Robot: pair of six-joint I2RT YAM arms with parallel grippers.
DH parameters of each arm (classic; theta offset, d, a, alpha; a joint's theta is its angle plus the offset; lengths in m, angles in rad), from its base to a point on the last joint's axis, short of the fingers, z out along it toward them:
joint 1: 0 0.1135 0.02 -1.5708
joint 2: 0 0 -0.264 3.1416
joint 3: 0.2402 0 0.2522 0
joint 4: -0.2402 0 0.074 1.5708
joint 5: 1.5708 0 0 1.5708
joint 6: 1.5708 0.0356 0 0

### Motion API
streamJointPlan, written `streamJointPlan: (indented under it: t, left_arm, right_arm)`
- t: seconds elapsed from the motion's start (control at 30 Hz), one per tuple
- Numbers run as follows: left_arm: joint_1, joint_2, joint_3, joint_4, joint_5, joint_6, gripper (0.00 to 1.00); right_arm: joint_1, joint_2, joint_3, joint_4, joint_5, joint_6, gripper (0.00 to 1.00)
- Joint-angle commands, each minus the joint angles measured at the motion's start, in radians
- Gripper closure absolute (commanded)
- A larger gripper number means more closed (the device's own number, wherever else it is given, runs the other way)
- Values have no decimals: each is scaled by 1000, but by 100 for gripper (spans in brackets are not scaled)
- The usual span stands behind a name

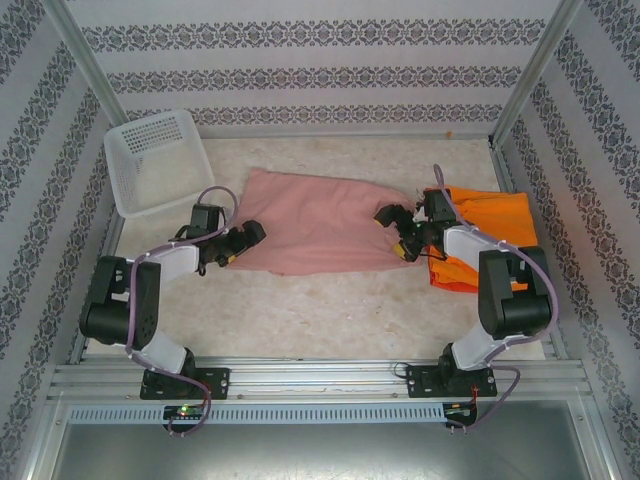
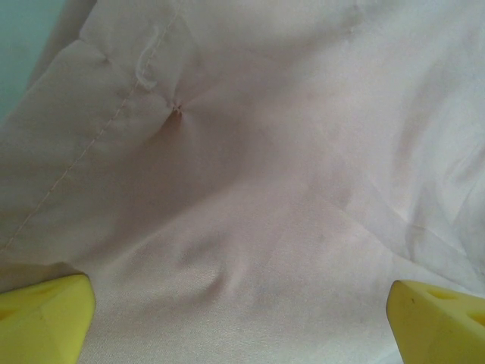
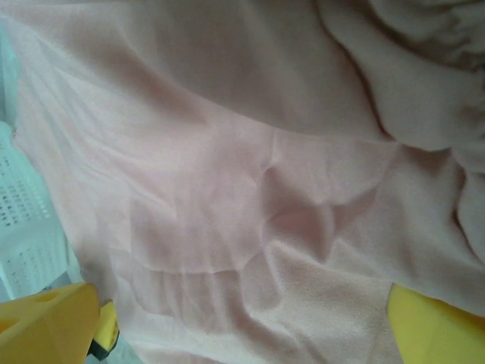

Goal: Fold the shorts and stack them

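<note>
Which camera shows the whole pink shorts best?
The top external view: the pink shorts lie whole, spread out on the table. The left wrist view is a close-up of a stitched seam in them; the right wrist view is a close-up of their wrinkled folds.
</note>
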State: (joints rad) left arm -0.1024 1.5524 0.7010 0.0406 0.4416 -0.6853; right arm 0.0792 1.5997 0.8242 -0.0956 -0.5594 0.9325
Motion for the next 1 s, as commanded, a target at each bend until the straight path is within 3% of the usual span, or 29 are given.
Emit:
streamJointPlan:
  t: [0.0,0.23,0.63,0.97]
  left_arm:
    - [20,-96,-16,-110,-46,30,1]
    - [12,-266,154,-208,2,79,0]
    - [-28,-27,199,6,17,22,0]
    - [-3,70,93,24,-71,59,0]
  right_arm:
    - [20,-78,-19,-66,-48,-14,2]
    - [9,-204,109,-108,58,-62,2]
    - [-60,151,410,-119,23,-87,2]
    - [-76,344,479,-103,41,-92,2]
